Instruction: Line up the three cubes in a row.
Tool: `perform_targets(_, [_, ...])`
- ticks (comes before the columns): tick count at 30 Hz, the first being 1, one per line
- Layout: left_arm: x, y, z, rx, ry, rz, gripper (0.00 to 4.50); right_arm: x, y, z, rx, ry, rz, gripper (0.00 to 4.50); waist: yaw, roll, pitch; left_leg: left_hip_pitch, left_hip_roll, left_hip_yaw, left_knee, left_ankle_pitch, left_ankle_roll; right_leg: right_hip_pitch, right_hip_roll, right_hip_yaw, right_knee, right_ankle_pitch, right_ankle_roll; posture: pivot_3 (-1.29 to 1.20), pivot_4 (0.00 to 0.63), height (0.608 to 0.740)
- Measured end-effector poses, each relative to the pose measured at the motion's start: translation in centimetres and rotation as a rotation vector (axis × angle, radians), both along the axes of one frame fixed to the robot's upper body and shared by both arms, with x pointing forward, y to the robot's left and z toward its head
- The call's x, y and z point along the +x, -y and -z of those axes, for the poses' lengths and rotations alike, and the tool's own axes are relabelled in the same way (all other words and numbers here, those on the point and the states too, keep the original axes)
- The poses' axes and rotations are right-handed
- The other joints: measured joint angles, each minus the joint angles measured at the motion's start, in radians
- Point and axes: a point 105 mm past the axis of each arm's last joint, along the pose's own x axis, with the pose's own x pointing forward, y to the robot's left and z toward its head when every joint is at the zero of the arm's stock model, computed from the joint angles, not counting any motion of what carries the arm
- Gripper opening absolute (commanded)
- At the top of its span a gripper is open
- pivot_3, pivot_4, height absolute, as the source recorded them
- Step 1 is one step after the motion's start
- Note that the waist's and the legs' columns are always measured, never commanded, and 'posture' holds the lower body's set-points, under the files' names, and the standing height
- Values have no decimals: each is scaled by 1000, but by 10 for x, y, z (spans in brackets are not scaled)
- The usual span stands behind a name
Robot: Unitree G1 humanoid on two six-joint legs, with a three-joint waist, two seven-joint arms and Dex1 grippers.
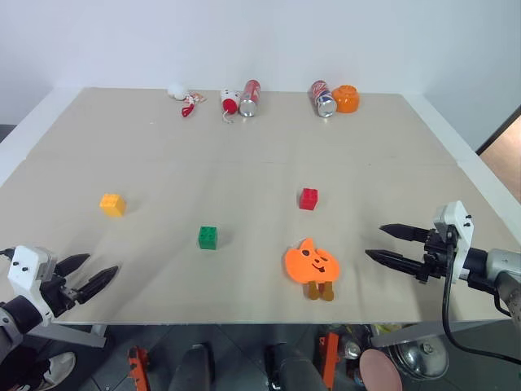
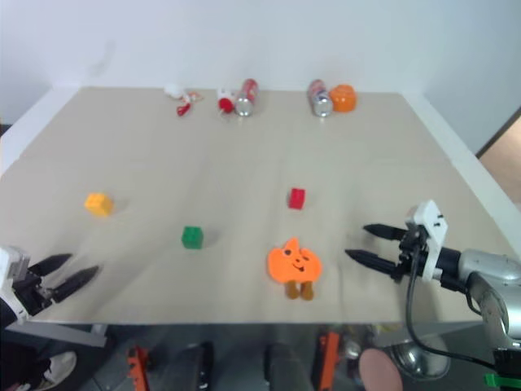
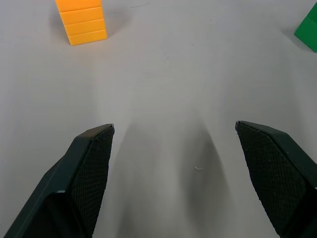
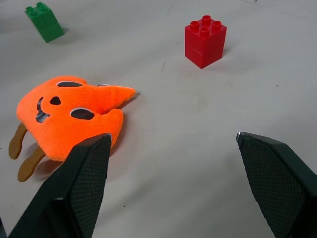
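The three cubes sit scattered on the beige worktop (image 1: 244, 175), well apart and in no row; the yellow-orange cube (image 1: 112, 204) lies toward the left side, the green cube (image 1: 207, 238) nearer the front and middle, the red cube (image 1: 308, 199) right of centre and farther back. A flat orange pumpkin-face toy (image 1: 310, 263) lies between the green cube and the right hand, its two brown legs pointing toward the front edge.

The left hand (image 1: 88, 274) hovers at the front left corner with its fingers spread wide and nothing between them; in its wrist view the yellow-orange cube and the green cube are both cut off by the frame edges. The right hand (image 1: 391, 243) hovers at the front right, fingers also wide apart and empty, pointing toward the pumpkin toy; its wrist view shows one finger overlapping the toy's edge, though contact cannot be judged.

Along the far edge lie two cans (image 1: 249, 98), an orange round cup-like thing (image 1: 346, 98), and small red-and-white items (image 1: 190, 103) too small to identify.
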Motion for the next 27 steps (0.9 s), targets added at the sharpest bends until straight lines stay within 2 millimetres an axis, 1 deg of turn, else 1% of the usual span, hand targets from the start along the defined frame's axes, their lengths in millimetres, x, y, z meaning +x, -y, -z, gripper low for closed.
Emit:
perform_targets(2, [0, 1, 0, 0, 4, 10, 4056, 0, 0, 0, 0, 0, -1, 4186, 0, 0, 0, 0, 0, 0, 0, 0, 0, 0, 0, 0, 0, 0, 0, 0, 150, 740])
perform_targets(5, [-1, 10, 2, -15, 16, 128, 4056, -1, -6, -5, -5, 17, -23, 4186, 0, 0, 0, 0, 0, 1, 0, 0, 0, 0, 0, 0, 0, 0, 0, 0, 150, 740])
perform_targets(6, [0, 16, 1, -26, 28, 192, 4056, 0, -11, -10, -4, 31, -42, 4186, 0, 1, 0, 0, 0, 1, 0, 0, 0, -1, 1, 0, 0, 0, 0, 0, 150, 740])
perform_targets(8, [6, 28, -11, -22, 84, 309, 4056, 2, -23, -26, -8, 88, -95, 4186, 0, 0, 0, 0, 1, 1, 0, 0, 0, 0, 1, 0, 0, 0, 0, 0, 150, 740])
perform_targets(11, [12, 43, -29, -33, 155, 434, 4056, 3, -35, -40, -22, 117, -159, 4186, 0, 1, 0, 0, 1, 2, 0, 0, 0, 0, 1, 0, 0, 0, 0, 0, 150, 740])
perform_targets(12, [14, 52, -37, -43, 183, 494, 4056, 3, -42, -44, -30, 121, -195, 4186, 0, 0, 0, 0, 1, 2, 0, 0, 0, 0, 1, 0, 0, 0, 0, 0, 150, 740])
perform_targets(14, [18, 76, -55, -57, 242, 631, 4056, 0, -60, -48, -36, 114, -296, 4186, 1, 0, 0, -1, 1, 3, 0, 0, 0, 1, 0, 0, 0, 0, 0, 0, 150, 740])
perform_targets(15, [18, 84, -61, -60, 257, 671, 4056, -2, -65, -47, -42, 106, -329, 4186, 1, 0, 0, -1, 2, 4, 0, 0, 0, 3, 1, 1, 0, 0, 0, 0, 150, 740])
perform_targets(16, [18, 97, -69, -64, 280, 734, 4056, -5, -73, -42, -52, 81, -385, 4186, 1, 0, 0, -1, 2, 5, 0, 1, 2, 4, 1, 1, 0, 0, 0, 0, 150, 740])
perform_targets(17, [18, 105, -74, -68, 291, 774, 4056, -8, -79, -37, -59, 59, -424, 4186, 1, 0, 0, -1, 3, 5, 0, 2, 3, 4, 2, 1, 0, 0, 1, 0, 150, 740])
perform_targets(19, [16, 119, -78, -68, 301, 841, 4056, -11, -88, -27, -82, 18, -486, 4186, 1, 0, 0, -1, 3, 6, 0, 3, 5, 3, 3, 3, 2, 1, 1, 0, 150, 740])
perform_targets(22, [12, 137, -75, -70, 285, 928, 4056, -13, -97, -14, -124, -12, -556, 4186, 0, 0, 0, -1, 3, 9, 0, 1, 6, 1, 4, 6, 4, 1, 2, 0, 150, 740])
perform_targets(27, [9, 150, -69, -87, 266, 975, 4056, -7, -100, -6, -147, -17, -583, 4186, 1, 0, 0, -1, 4, 8, -1, 0, 7, 1, 7, 7, 5, 2, 3, 0, 150, 740])
